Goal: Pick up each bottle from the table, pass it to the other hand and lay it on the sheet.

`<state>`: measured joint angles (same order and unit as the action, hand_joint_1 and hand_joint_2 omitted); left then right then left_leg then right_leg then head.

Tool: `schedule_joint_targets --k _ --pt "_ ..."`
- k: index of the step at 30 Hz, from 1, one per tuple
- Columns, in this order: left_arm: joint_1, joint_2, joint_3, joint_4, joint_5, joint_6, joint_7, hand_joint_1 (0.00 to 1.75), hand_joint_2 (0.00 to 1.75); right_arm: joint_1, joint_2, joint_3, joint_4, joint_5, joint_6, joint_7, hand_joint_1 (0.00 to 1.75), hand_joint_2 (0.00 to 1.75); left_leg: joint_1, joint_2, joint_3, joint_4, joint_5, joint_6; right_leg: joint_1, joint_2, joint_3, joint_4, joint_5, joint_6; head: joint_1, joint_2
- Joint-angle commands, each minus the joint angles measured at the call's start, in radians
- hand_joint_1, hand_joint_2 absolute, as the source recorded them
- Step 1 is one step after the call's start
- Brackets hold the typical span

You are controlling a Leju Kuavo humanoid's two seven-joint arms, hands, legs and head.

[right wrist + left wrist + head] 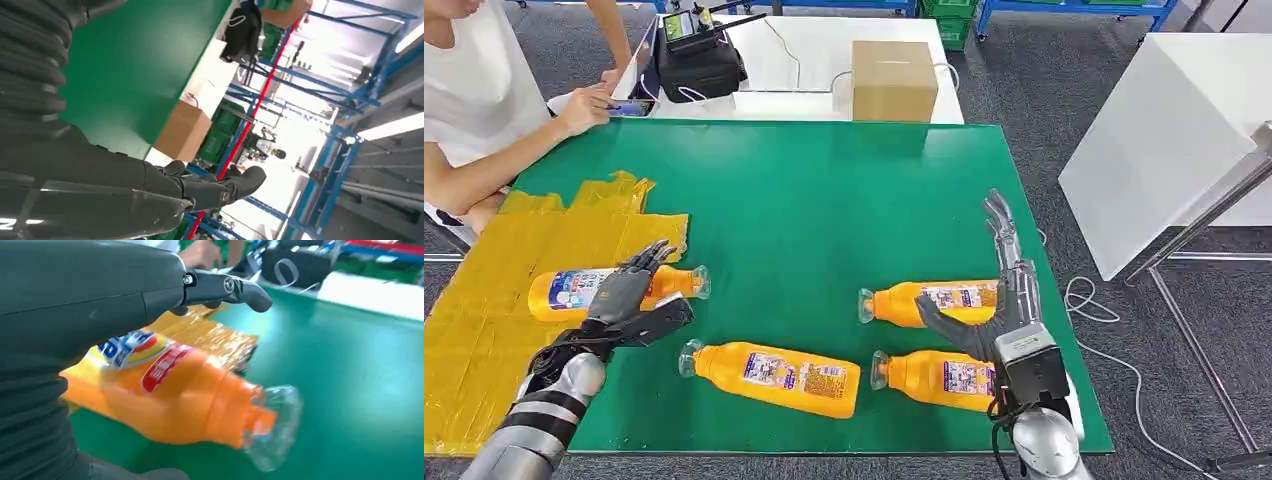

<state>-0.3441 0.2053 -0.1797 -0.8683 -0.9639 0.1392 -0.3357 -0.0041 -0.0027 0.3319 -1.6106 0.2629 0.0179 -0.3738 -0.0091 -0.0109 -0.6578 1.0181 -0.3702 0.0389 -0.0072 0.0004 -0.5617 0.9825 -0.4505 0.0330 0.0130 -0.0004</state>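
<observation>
My left hand [629, 300] grasps a bottle [574, 292] on the sheet [484, 300]; my right hand [999, 290] is released. The full, stiff, slick bottle is best gripped mid-label.

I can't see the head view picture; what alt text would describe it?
The robot's left hand rests over an orange bottle on a yellow sheet, while its right hand is open above three more bottles on a green table. A person sits beyond.

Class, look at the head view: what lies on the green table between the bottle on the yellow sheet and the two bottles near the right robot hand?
In the head view, a fourth orange bottle lies there on the green table.
</observation>
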Motion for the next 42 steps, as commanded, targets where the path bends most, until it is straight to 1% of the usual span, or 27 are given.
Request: schedule_joint_targets --k 1,2,3,5,7,11,12,13,14,16,18,20,23,24,25,27,29,33,37,39,41,42 --pt "0.040 0.032 -0.024 -0.180 0.120 -0.014 -0.033 0.00 1.75 -0.063 -0.032 0.084 0.116 0.050 0.006 0.031 0.00 1.75 0.001 0.002 0.003 0.000 -0.002 -0.003 0.001 0.001 0.003 -0.001 -0.001 -0.001 0.000 0.000" --pt "0.058 0.024 -0.005 -0.231 0.184 -0.030 -0.064 0.00 1.75 -0.078 -0.038 0.126 0.138 0.114 0.000 0.052 0.00 1.75 0.001 0.002 0.002 0.000 -0.002 -0.002 0.001 0.001 0.001 -0.001 -0.001 -0.001 0.000 0.000" --pt "0.071 0.015 0.008 -0.273 0.226 -0.041 -0.082 0.00 1.75 -0.090 -0.038 0.165 0.162 0.163 -0.001 0.063 0.00 1.75 0.001 0.002 0.004 0.000 -0.003 -0.003 0.001 0.002 0.003 -0.001 -0.002 -0.001 0.000 0.000" --pt "0.093 -0.019 0.027 -0.353 0.290 -0.047 -0.121 0.00 1.75 -0.138 -0.045 0.283 0.240 0.285 0.009 0.093 0.00 1.75 0.002 0.003 0.002 0.000 -0.002 -0.002 0.001 0.003 0.001 -0.001 -0.001 -0.001 0.000 0.000" --pt "0.096 -0.028 0.019 -0.375 0.289 -0.049 -0.112 0.00 1.75 -0.148 -0.028 0.305 0.279 0.298 -0.013 0.093 0.00 1.75 0.002 0.005 0.004 0.000 -0.003 -0.003 0.002 0.004 0.002 -0.002 -0.001 -0.001 0.000 0.000" --pt "0.094 -0.025 0.016 -0.365 0.289 -0.051 -0.113 0.00 1.75 -0.151 -0.036 0.308 0.278 0.295 -0.017 0.091 0.00 1.75 0.001 0.001 0.003 -0.001 -0.002 -0.003 0.001 0.000 0.001 -0.001 -0.001 -0.001 0.000 0.000" --pt "0.099 -0.057 0.039 -0.381 0.356 -0.055 -0.170 0.00 1.75 -0.173 -0.043 0.362 0.299 0.349 -0.001 0.114 0.00 1.75 0.002 0.001 0.005 -0.001 -0.003 -0.004 0.001 0.001 0.003 -0.002 -0.002 -0.002 0.000 0.000" --pt "0.104 -0.081 0.046 -0.402 0.383 -0.057 -0.186 0.00 1.75 -0.189 -0.033 0.400 0.332 0.381 0.008 0.125 0.00 1.75 0.001 -0.001 0.003 -0.001 -0.002 -0.003 0.001 0.001 0.002 -0.001 -0.001 -0.001 0.000 0.000" --pt "0.110 -0.101 0.042 -0.428 0.399 -0.064 -0.193 0.00 1.75 -0.203 -0.018 0.437 0.371 0.417 -0.005 0.136 0.00 1.75 0.001 0.000 0.002 0.000 -0.002 -0.002 0.001 0.001 0.001 -0.002 -0.001 -0.001 0.000 0.000" --pt "0.124 -0.162 0.047 -0.486 0.487 -0.086 -0.205 0.00 1.75 -0.236 0.024 0.522 0.473 0.471 -0.017 0.158 0.00 1.75 0.002 0.001 0.003 -0.001 -0.002 -0.003 0.001 0.002 0.002 -0.002 -0.001 -0.001 0.000 0.000" --pt "0.129 -0.195 0.029 -0.509 0.513 -0.074 -0.196 0.00 1.75 -0.258 0.056 0.583 0.554 0.500 -0.036 0.174 0.00 1.75 0.002 0.001 0.005 -0.001 -0.003 -0.003 0.001 0.002 0.004 -0.003 -0.002 -0.001 0.000 0.000" --pt "0.129 -0.198 0.024 -0.511 0.513 -0.070 -0.193 0.00 1.75 -0.260 0.062 0.589 0.569 0.504 -0.046 0.178 0.00 1.75 0.001 0.000 0.003 -0.001 -0.002 -0.003 0.001 0.001 0.002 -0.002 -0.001 -0.001 0.000 0.000" --pt "0.128 -0.216 0.010 -0.500 0.544 -0.056 -0.195 0.00 1.75 -0.275 0.075 0.638 0.614 0.502 -0.037 0.177 0.00 1.75 0.001 -0.003 0.003 -0.001 -0.002 -0.002 0.000 0.000 0.002 -0.002 -0.001 -0.001 0.000 0.000" --pt "0.124 -0.223 0.005 -0.492 0.555 -0.052 -0.193 0.00 1.75 -0.275 0.081 0.646 0.625 0.491 -0.039 0.174 0.00 1.75 0.001 -0.001 0.005 -0.001 -0.003 -0.004 0.001 0.001 0.004 -0.002 -0.002 -0.002 0.000 0.000" --pt "0.120 -0.224 0.003 -0.483 0.564 -0.044 -0.191 0.00 1.75 -0.276 0.082 0.652 0.628 0.485 -0.047 0.174 0.00 1.75 0.001 -0.002 0.004 -0.001 -0.002 -0.003 0.001 0.001 0.003 -0.002 -0.002 -0.001 0.000 0.000" --pt "0.109 -0.228 0.011 -0.464 0.564 -0.015 -0.176 0.00 1.75 -0.271 0.081 0.647 0.623 0.494 -0.080 0.197 0.00 1.75 0.001 -0.002 0.004 -0.001 -0.002 -0.003 0.001 0.000 0.003 -0.002 -0.002 -0.001 0.000 0.000" --pt "0.106 -0.230 0.019 -0.455 0.573 -0.008 -0.172 0.00 1.75 -0.269 0.069 0.644 0.618 0.500 -0.084 0.210 0.00 1.75 0.001 -0.003 0.002 -0.001 -0.001 -0.002 0.001 -0.001 0.001 -0.001 -0.001 -0.001 0.000 0.000" --pt "0.108 -0.229 0.026 -0.455 0.581 -0.009 -0.172 0.00 1.75 -0.265 0.058 0.642 0.621 0.504 -0.083 0.217 0.00 1.75 0.001 -0.002 0.004 -0.001 -0.002 -0.003 0.001 0.000 0.003 -0.002 -0.002 -0.001 0.000 0.000" --pt "0.123 -0.233 0.043 -0.466 0.588 -0.008 -0.169 0.00 1.75 -0.260 0.046 0.649 0.625 0.599 -0.120 0.306 0.00 1.75 0.001 -0.002 0.003 -0.001 -0.002 -0.003 0.001 0.000 0.002 -0.002 -0.002 -0.001 0.000 0.000" --pt "0.136 -0.236 0.050 -0.477 0.590 -0.007 -0.168 0.00 1.75 -0.266 0.040 0.654 0.647 0.653 -0.109 0.358 0.00 1.75 0.001 -0.002 0.004 -0.001 -0.002 -0.003 0.000 0.000 0.003 -0.002 -0.002 -0.001 0.000 0.000" --pt "0.151 -0.238 0.056 -0.490 0.591 -0.006 -0.166 0.00 1.75 -0.274 0.033 0.663 0.669 0.706 -0.100 0.400 0.00 1.75 0.001 -0.002 0.002 -0.001 -0.002 -0.002 0.000 0.001 0.001 -0.001 -0.001 -0.001 0.000 0.000" --pt "0.158 -0.239 0.061 -0.497 0.592 -0.004 -0.163 0.00 1.75 -0.278 0.027 0.671 0.674 0.736 -0.096 0.421 0.00 1.75 0.001 -0.001 0.004 -0.001 -0.002 -0.003 0.000 0.001 0.003 -0.002 -0.002 -0.001 0.000 0.000"
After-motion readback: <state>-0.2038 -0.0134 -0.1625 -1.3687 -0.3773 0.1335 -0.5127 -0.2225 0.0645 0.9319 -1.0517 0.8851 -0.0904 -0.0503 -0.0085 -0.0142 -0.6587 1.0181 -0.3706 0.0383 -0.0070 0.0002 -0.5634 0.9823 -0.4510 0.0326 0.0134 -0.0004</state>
